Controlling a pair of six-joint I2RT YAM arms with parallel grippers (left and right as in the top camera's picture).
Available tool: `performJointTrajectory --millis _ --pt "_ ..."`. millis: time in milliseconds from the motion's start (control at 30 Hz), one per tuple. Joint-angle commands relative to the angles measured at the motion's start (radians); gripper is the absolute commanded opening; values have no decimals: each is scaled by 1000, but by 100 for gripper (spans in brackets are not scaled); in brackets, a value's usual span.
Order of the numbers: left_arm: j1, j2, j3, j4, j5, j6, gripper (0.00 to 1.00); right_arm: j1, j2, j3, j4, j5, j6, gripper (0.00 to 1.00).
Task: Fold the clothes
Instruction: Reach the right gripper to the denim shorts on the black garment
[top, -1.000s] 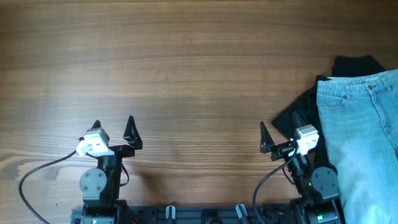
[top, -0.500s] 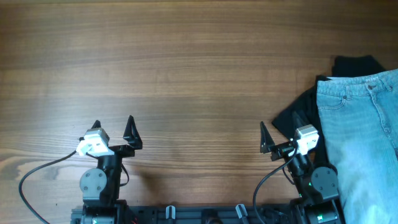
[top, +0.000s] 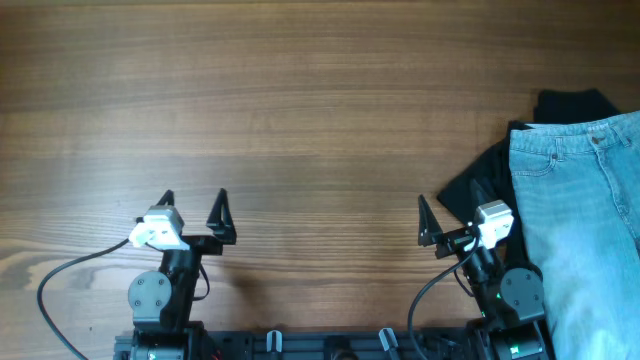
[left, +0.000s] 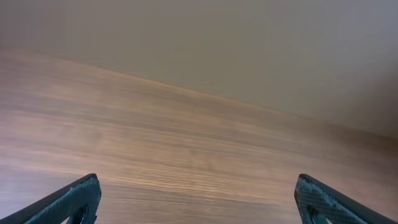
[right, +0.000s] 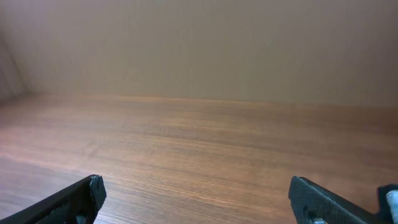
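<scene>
Light-blue denim shorts (top: 585, 220) lie flat at the table's right edge, waistband towards the far side, partly cut off by the frame. They rest on a black garment (top: 478, 178) that sticks out to their left and at the far side. My right gripper (top: 447, 212) is open and empty at the near edge, just left of the black garment; its right finger overlaps the dark cloth in the overhead view. My left gripper (top: 193, 203) is open and empty at the near left, far from the clothes. Both wrist views show open jaws, left (left: 199, 194) and right (right: 199, 191), over bare wood.
The wooden table (top: 300, 100) stretches across the view. The arm bases and a black rail (top: 330, 345) sit along the near edge. A black cable (top: 55, 285) loops at the near left.
My left gripper has shifted slightly to the right. The right arm and the clothes have not moved.
</scene>
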Motion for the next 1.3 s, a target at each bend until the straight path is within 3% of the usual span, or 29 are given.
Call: performJointTrajectory --millis 0,100,367,500,600,867,967,1067,1267 --pt "8 -11 -5 15 172 -13 100 0 9 -1 5 -22 173 100" --pt "8 -11 -5 15 212 -16 100 0 9 -1 25 -79 246 100" --pt "8 7 90 33 194 -17 100 0 55 108 86 -214 213 100" --pt "8 134 255 -18 184 23 100 0 240 287 -12 -239 212 100" --pt "8 327 425 -129 156 32 100 0 458 483 -135 -238 212 100" --pt "8 958 1035 -603 163 49 100 0 1083 1023 -515 -256 211 100" --pt "8 1097 1167 -734 162 50 100 -1 1201 1075 -533 -309 189 100" --pt "8 1174 1190 -764 217 45 100 -39 1279 1075 -519 -281 221 100" --pt "8 1221 1190 -763 238 45 100 -360 1404 1123 -506 -147 370 100"
